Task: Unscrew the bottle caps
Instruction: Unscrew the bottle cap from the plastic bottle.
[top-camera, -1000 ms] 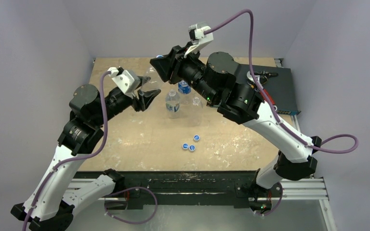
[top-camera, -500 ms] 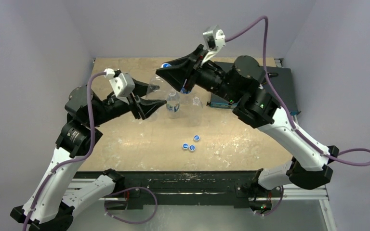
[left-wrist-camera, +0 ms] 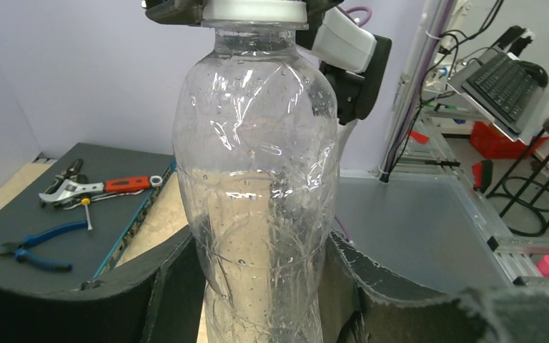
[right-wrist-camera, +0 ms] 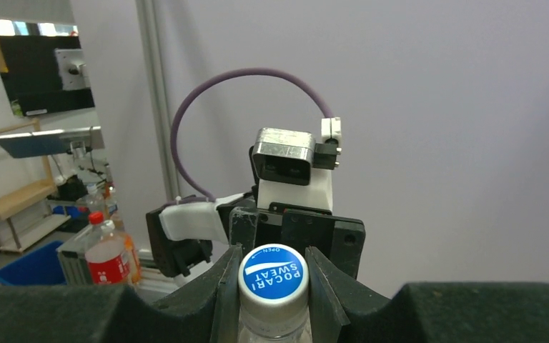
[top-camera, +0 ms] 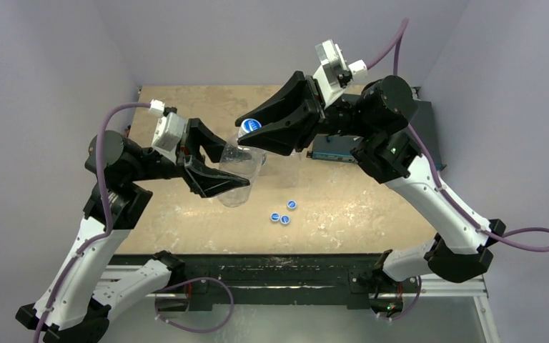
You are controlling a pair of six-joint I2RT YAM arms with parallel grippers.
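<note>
The bottle (top-camera: 237,174) is thin clear plastic, unlabelled, crinkled and empty apart from droplets on the inside, so it should be very light and its wall will give under a hard squeeze. The ringed lower body is the stiffer place to clamp. That is where the left gripper (top-camera: 227,171) has it, fingers narrowed onto both sides of the body, holding it tilted in the air above the table (top-camera: 372,207). The left wrist view shows the creased, glinting wall (left-wrist-camera: 257,193) rising between the dark pads (left-wrist-camera: 168,286).

The cap (right-wrist-camera: 272,272) is small, hard and round, blue on top with a white mark and lettering, pale at the skirt. It wants a pinch on the skirt, square to the neck, or it may slip. The right gripper (right-wrist-camera: 272,280) is closed on it from both sides, at the bottle's upper end (top-camera: 252,126). Whether the thread has begun to loosen I cannot tell from these views.

Three loose blue caps (top-camera: 284,214) lie on the table below, near one another
</note>
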